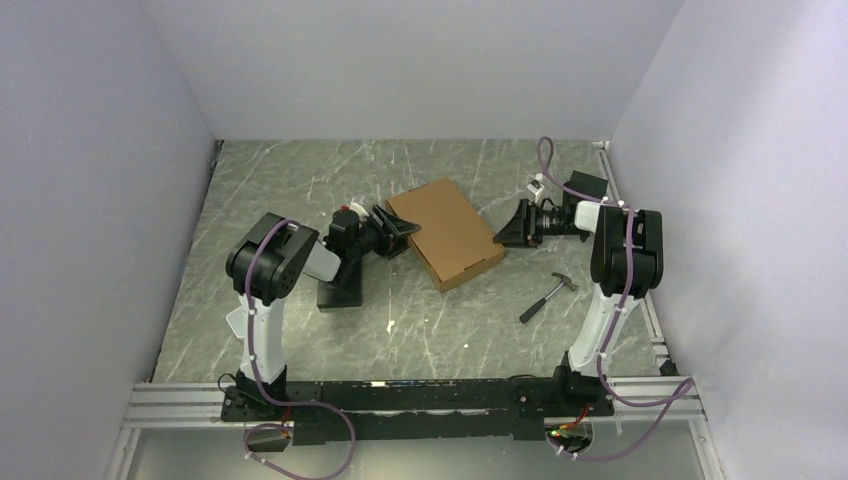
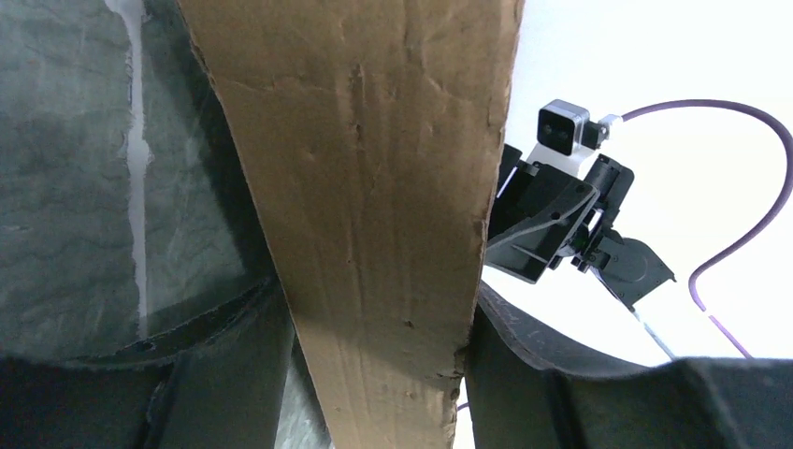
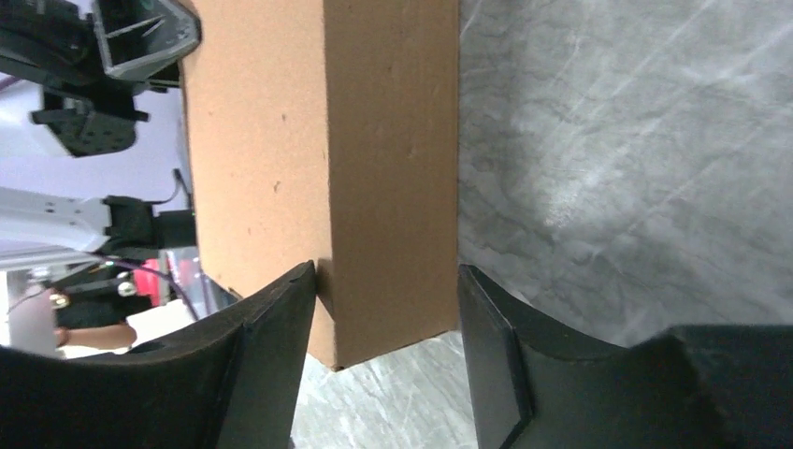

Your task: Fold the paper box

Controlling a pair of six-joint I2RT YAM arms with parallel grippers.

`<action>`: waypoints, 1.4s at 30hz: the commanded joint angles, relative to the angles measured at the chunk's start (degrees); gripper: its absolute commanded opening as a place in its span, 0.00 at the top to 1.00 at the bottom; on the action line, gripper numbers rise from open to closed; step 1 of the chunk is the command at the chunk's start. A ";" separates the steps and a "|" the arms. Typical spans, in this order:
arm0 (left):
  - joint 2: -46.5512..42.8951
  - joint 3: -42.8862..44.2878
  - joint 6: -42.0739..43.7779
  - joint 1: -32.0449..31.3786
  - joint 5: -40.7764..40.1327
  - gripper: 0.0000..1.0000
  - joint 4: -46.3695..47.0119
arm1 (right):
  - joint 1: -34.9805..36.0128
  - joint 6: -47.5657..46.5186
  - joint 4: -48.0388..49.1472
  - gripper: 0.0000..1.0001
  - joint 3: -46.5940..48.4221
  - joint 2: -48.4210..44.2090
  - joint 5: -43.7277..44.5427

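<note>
The plain brown cardboard paper box (image 1: 445, 232) is light brown all over (a bit darker on its shaded sides). The flat stone-look table (image 1: 300, 180) is grey-green, with thin white lines across it like marble. Near the table's right edge lies a small hammer (image 1: 548, 297) with a black handle and a shiny silver head. Toward the left edge is a black rectangular block (image 1: 338, 288). The left arm (image 1: 270, 265) and the right arm (image 1: 625, 250) are black and white, each with a purple cable. The smooth walls (image 1: 420, 60) are pale, between white and light purple. The metal rail (image 1: 180, 405) along the near edge is silver.
</note>
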 commanded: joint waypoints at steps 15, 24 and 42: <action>-26.48 14.09 33.94 2.24 -1.90 0.59 -52.90 | -6.13 -11.00 -2.06 0.26 -2.73 -23.36 1.83; -28.89 32.38 52.11 3.07 -7.30 0.67 -85.03 | -5.86 -11.28 -2.29 0.27 -3.64 -23.68 0.37; -11.70 68.95 74.72 -13.50 -44.13 0.71 -111.80 | -3.15 -11.92 -2.92 0.27 -3.49 -22.43 2.01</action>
